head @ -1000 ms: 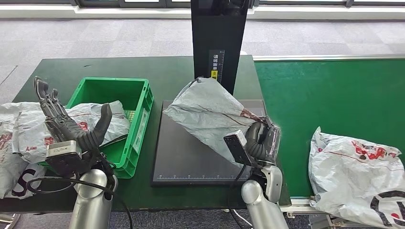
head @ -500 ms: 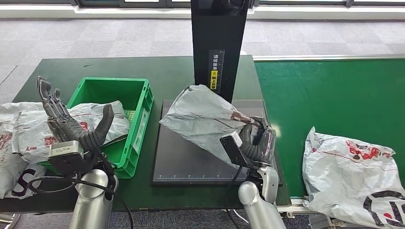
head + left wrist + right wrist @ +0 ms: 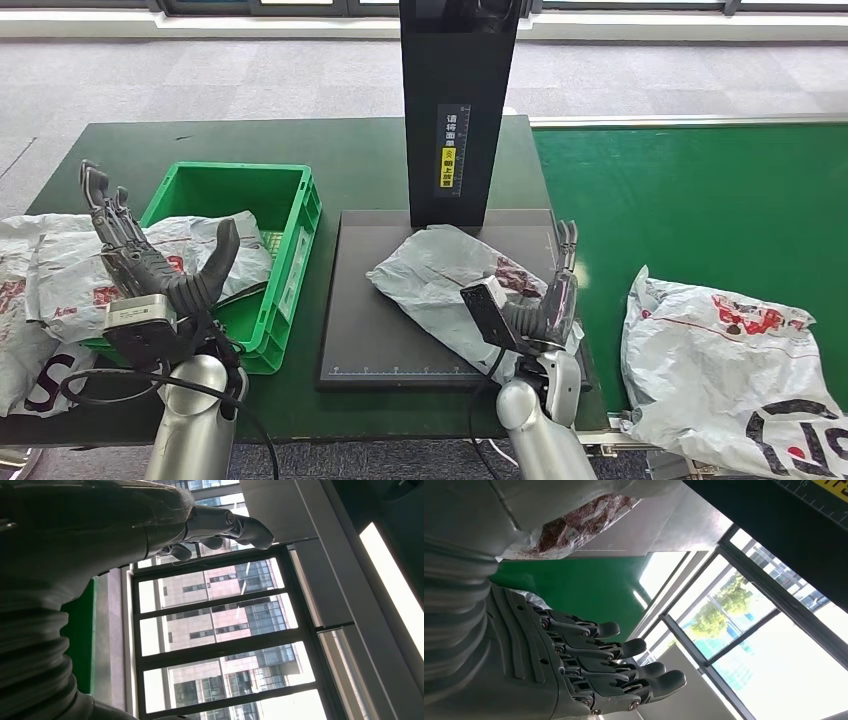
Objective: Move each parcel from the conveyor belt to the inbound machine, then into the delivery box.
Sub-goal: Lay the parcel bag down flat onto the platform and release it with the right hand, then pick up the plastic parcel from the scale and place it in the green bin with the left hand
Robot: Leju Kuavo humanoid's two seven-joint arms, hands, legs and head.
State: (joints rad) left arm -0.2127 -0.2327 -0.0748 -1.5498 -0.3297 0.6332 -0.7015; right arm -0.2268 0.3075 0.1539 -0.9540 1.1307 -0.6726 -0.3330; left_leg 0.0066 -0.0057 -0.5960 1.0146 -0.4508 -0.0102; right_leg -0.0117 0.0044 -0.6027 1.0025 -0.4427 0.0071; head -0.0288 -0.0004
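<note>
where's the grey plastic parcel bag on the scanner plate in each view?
Head view: grey plastic parcel bag lies on the black scanner plate, beside the right hand.
Left wrist view: not in it.
Right wrist view: grey bag edge with red print.
Shared landmark: green conveyor belt.

We record even, bright daylight in the head view, with soft short shadows under the grey parcel (image 3: 450,285) on the dark scanner plate (image 3: 375,330) and everything sharp to the edges. Both wrist views face windows (strong backlight): the right view's panes (image 3: 220,650) blow out to near white, and the left hand (image 3: 100,520) looks dark, its fingers still readable. The right hand (image 3: 574,670) stays readable, slightly blurred nearest the lens.
</note>
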